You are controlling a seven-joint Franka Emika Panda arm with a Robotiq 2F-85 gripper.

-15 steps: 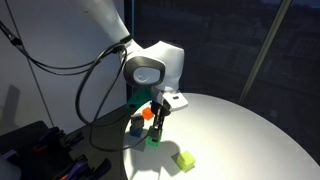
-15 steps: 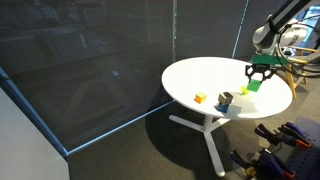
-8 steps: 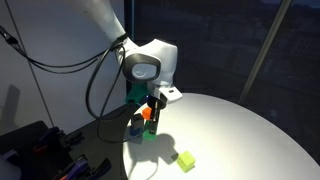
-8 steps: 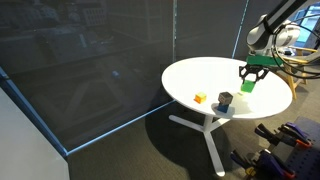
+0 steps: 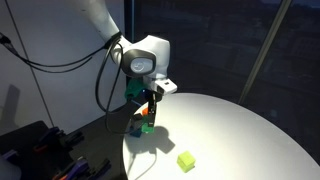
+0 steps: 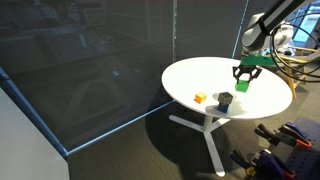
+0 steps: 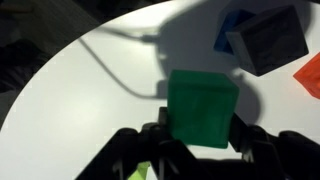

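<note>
My gripper (image 7: 200,132) is shut on a green block (image 7: 202,108), with one finger on each side of it. It holds the block in the air above the round white table (image 6: 205,75). In both exterior views the gripper (image 6: 243,78) (image 5: 148,120) hangs over the table, with the green block (image 6: 242,86) in its fingers. A dark grey block stacked on a blue block stands on the table just beyond the green block. An orange block (image 7: 310,75) (image 6: 200,98) lies next to the stack.
A yellow-green block (image 5: 186,160) lies on the table apart from the others; its corner shows in the wrist view (image 7: 140,172). Dark glass walls surround the table. Cables hang from the arm, and dark equipment (image 6: 285,135) lies near the table's edge.
The gripper has carried the green block through the air toward the grey and blue stack and the orange block. The other things have not moved.
</note>
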